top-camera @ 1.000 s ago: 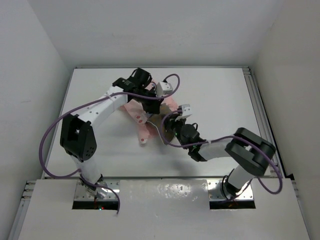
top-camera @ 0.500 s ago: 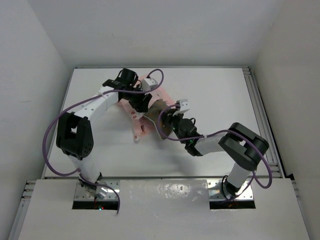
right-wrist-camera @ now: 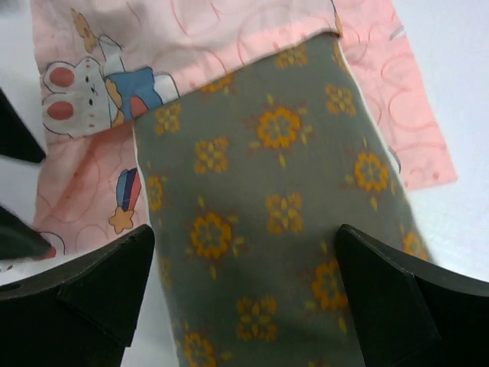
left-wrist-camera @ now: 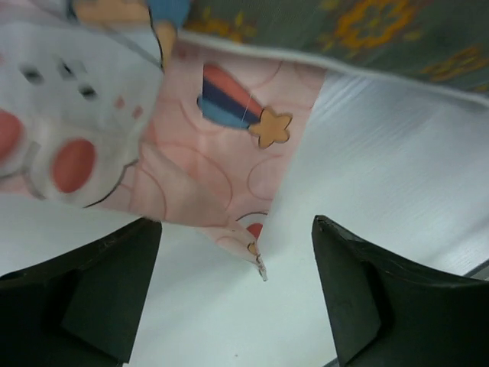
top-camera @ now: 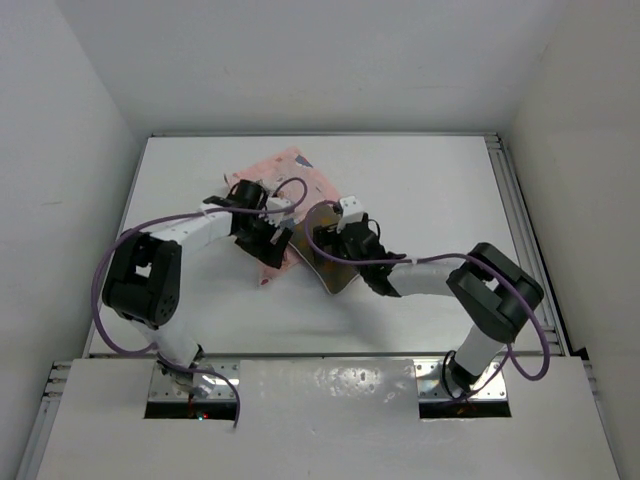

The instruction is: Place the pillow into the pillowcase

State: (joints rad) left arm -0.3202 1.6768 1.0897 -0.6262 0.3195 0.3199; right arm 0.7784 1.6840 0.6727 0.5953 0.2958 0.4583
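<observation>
The pillow [right-wrist-camera: 283, 176], olive-grey with orange flowers and white piping, lies on the table with its far end tucked into the mouth of the pink bunny-print pillowcase [right-wrist-camera: 191, 46]. From above, the pillowcase [top-camera: 291, 166] spreads up and left of the pillow [top-camera: 336, 274]. My right gripper [right-wrist-camera: 244, 229] is open, its fingers standing wide on either side of the pillow, not pinching it. My left gripper [left-wrist-camera: 237, 222] is open too. A loose corner of the pillowcase [left-wrist-camera: 229, 191] lies between its fingers, touching neither. The pillow's piped edge [left-wrist-camera: 397, 73] shows beyond it.
A white table [top-camera: 430, 190] with raised walls on three sides. Both arms reach in over the middle, with the left gripper [top-camera: 266, 236] and right gripper [top-camera: 322, 242] close together. A purple cable loops off each arm.
Both grippers have opened and let go of the cloth. The arms have come nearer and lower, and the pillowcase now lies spread on the table with the pillow's end inside it.
</observation>
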